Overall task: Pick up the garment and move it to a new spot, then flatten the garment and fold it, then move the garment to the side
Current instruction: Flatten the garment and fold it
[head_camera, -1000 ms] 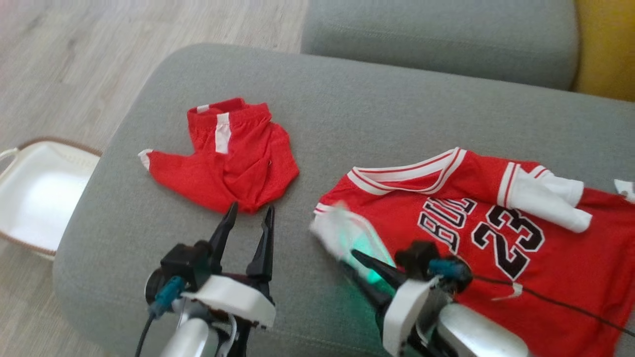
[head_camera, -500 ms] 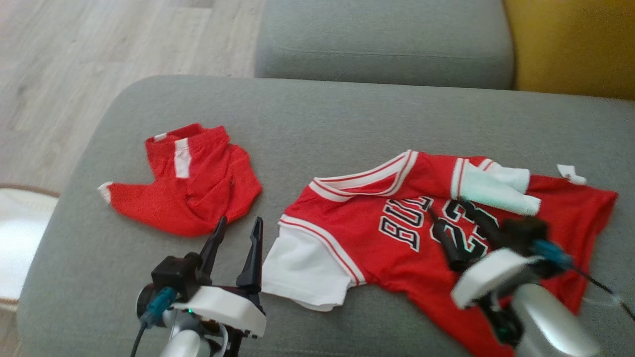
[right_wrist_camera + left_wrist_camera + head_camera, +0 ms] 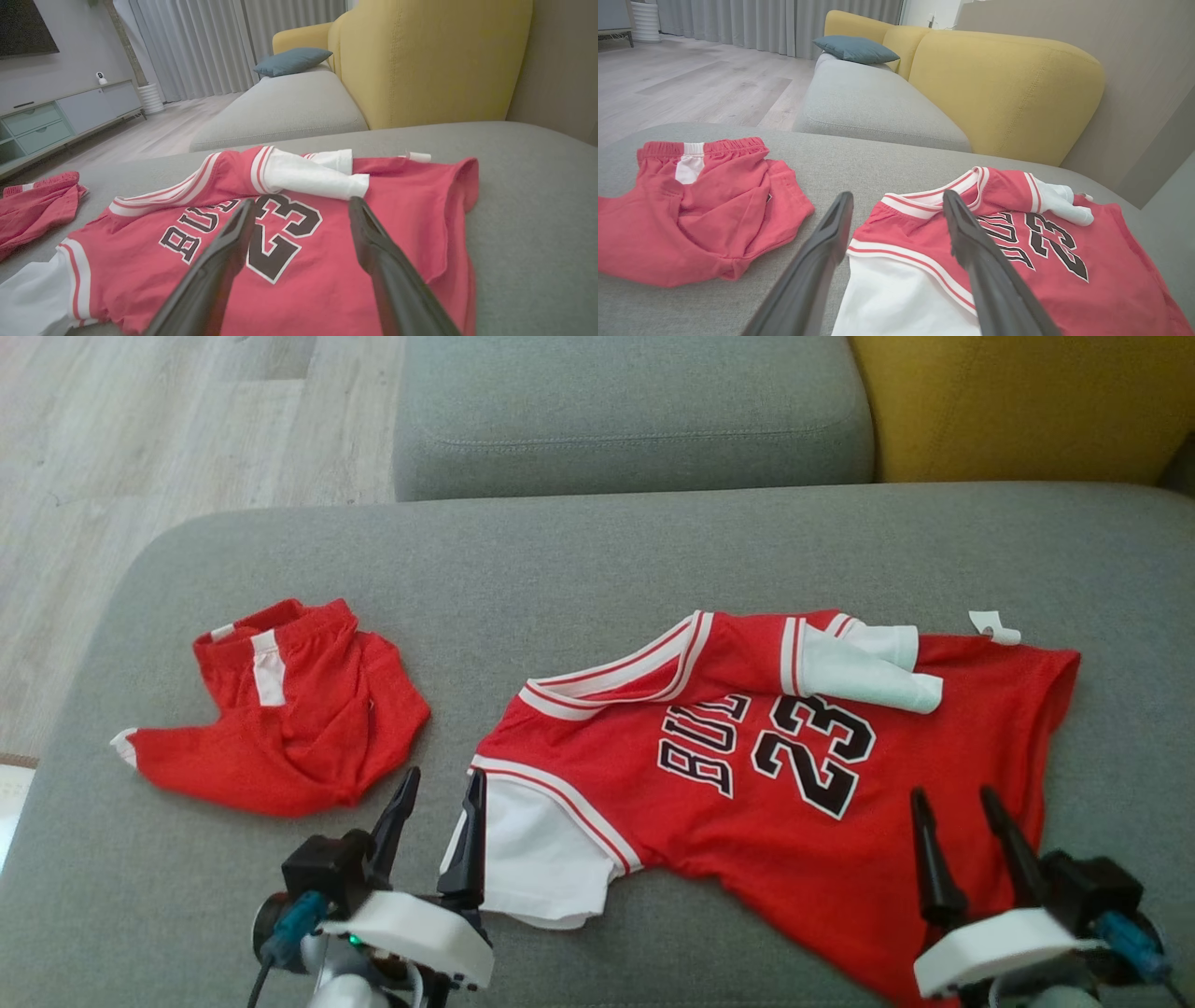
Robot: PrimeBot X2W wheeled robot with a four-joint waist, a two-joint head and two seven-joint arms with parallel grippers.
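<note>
My left gripper [image 3: 444, 773] and right gripper [image 3: 953, 793] each have two long tapered black fingers [image 3: 467, 845], a white wrist housing [image 3: 411, 933], a black block [image 3: 322, 873] and a teal connector [image 3: 294, 917]. I see a dark cable [image 3: 260, 982] on the left.

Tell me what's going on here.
A two-armed robot is working on a red jersey laid on a gray sofa seat. The left pincer and right pincer hover open, holding nothing. The jersey is mostly spread out, but one white sleeve lies folded across its chest, so it isn't flat or folded yet. Red shorts lie crumpled beside it.
</note>
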